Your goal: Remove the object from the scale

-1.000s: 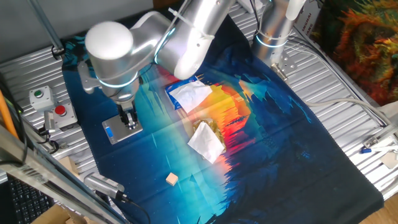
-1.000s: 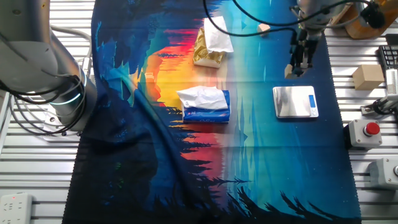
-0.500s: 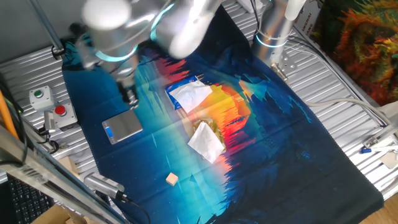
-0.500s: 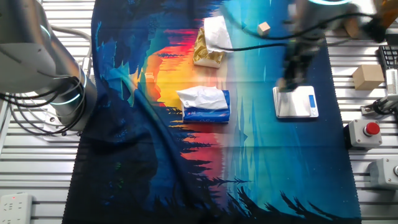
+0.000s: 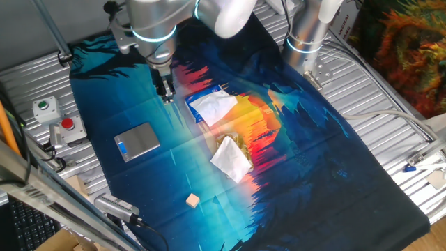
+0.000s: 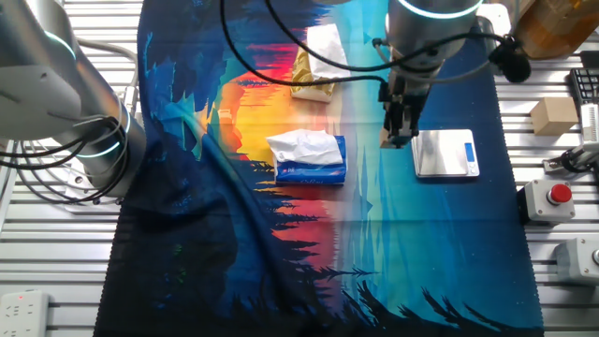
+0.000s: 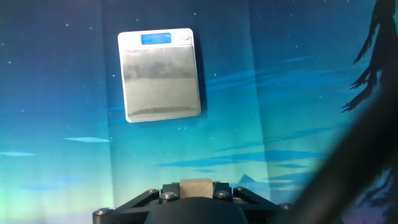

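The scale (image 5: 137, 141) is a bare silver plate with a blue display strip, lying on the blue cloth. It also shows in the other fixed view (image 6: 445, 153) and in the hand view (image 7: 161, 74), with nothing on it. My gripper (image 5: 166, 92) hangs over the cloth beside the scale, toward the blue-and-white packet, and it also shows in the other fixed view (image 6: 398, 136). It is shut on the object (image 7: 196, 188), a small tan block held between the fingers, above the cloth and clear of the plate.
A blue-and-white packet (image 5: 212, 106) and a white-and-gold packet (image 5: 231, 159) lie mid-cloth. A small pale cube (image 5: 192, 201) sits near the front edge. A grey button box (image 5: 56, 118) stands left of the scale. A second arm's base (image 5: 306, 35) is at the back.
The gripper, holding the block, has moved away from over the scale toward the middle of the cloth. The scale stayed in place, bare.
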Controlling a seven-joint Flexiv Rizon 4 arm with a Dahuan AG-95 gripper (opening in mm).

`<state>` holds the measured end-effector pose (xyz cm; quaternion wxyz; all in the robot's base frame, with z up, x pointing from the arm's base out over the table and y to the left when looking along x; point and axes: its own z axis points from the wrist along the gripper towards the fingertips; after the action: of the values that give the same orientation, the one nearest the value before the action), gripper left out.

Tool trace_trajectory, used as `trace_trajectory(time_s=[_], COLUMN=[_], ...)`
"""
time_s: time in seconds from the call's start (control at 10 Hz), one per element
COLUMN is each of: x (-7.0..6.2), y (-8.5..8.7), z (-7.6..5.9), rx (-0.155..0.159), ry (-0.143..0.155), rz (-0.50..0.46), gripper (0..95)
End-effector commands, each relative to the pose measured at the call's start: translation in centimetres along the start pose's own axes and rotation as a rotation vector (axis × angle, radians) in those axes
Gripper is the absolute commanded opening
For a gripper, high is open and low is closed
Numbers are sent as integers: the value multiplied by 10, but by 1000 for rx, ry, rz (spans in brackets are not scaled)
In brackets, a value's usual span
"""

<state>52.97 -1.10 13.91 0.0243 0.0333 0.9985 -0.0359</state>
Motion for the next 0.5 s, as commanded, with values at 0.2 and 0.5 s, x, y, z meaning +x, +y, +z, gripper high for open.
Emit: trace_trajectory(time_s=[0.2, 0.5], x=[1, 1], y=[-3, -2], z=[36, 70], rx=[2, 2], ry=[-19, -20], rz=[12, 11], gripper=[0, 0])
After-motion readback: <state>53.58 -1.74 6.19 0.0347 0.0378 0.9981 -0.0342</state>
